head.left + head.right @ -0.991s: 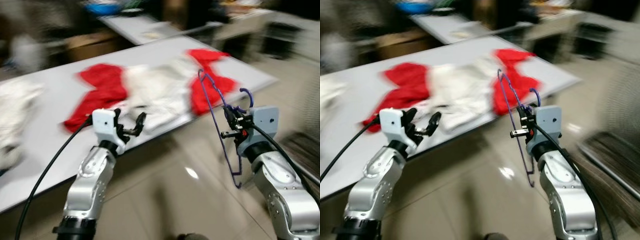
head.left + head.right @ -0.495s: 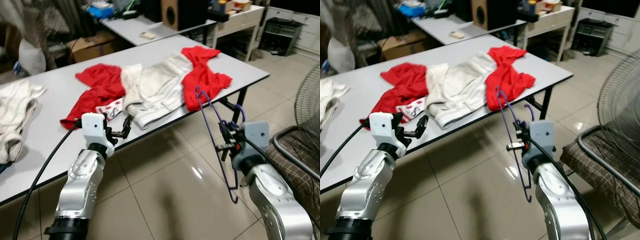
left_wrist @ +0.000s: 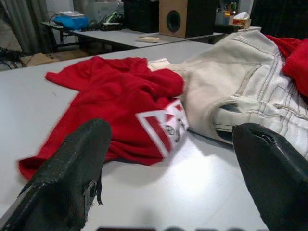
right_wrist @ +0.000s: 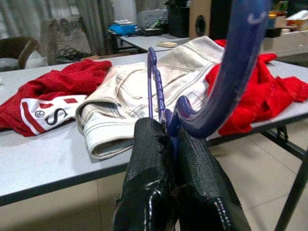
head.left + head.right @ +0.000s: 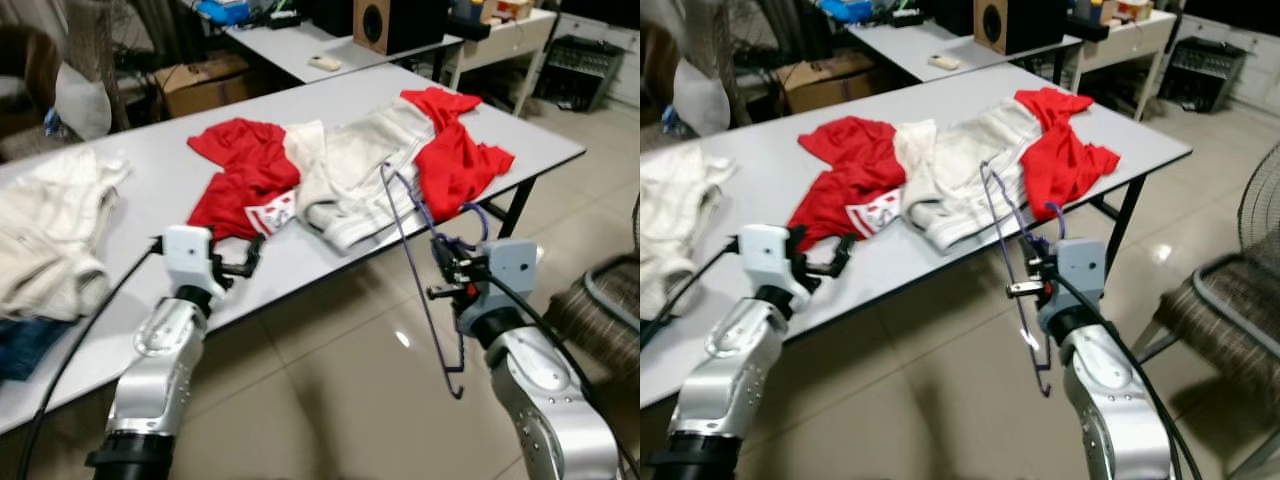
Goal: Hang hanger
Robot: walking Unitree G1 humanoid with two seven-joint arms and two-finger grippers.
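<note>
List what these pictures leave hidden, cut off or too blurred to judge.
- Rail or rack for hanging: cannot be made out anywhere.
- Hanger: thin and blurred in the eye views; in the right wrist view its neck is hidden between the shut right gripper fingers.
- Red shirt: its print is too small in the eye views, partly folded under in the left wrist view.
- White cloth: cut off by the left edge.
- Chair: cut off by the right edge.

I read one marking: on the white panel of the red shirt lying on the grey table, a large black letter "S" beside a small circled logo whose characters I cannot make out.
</note>
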